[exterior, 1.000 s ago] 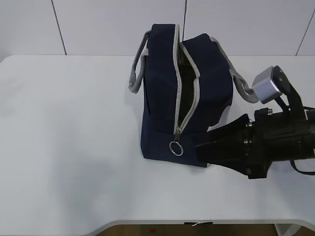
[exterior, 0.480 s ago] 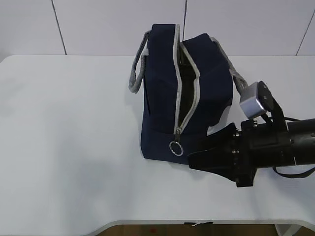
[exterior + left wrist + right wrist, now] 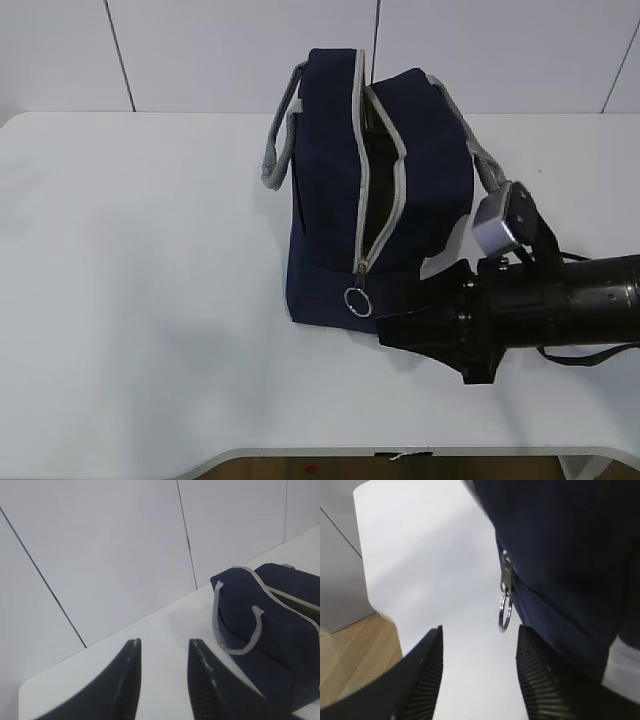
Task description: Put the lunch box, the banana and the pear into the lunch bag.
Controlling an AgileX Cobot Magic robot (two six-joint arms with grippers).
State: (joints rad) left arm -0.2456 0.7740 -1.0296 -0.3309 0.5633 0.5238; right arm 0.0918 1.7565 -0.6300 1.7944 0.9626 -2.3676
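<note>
The navy lunch bag (image 3: 330,200) stands upright on the white table (image 3: 150,250), its grey zipper partly open along the top and front. The metal ring pull (image 3: 357,300) hangs at the zipper's lower end. My right gripper (image 3: 388,332) hovers low over the table by the bag's front right corner, open and empty. In the right wrist view the ring pull (image 3: 505,614) hangs just ahead of the right gripper (image 3: 480,627), near its right-hand finger. My left gripper (image 3: 165,641) is open and empty, far from the lunch bag (image 3: 280,625). The lunch box, banana and pear are out of view.
Grey webbing handles (image 3: 275,150) loop off both sides of the bag. The table's front edge (image 3: 300,452) runs close below the right arm, and wooden floor (image 3: 350,660) shows past it. A panelled white wall (image 3: 200,50) stands behind the table.
My right arm has slid left and slightly down along the bag's front, bringing its fingertips closer to the ring pull. The bag has not moved.
</note>
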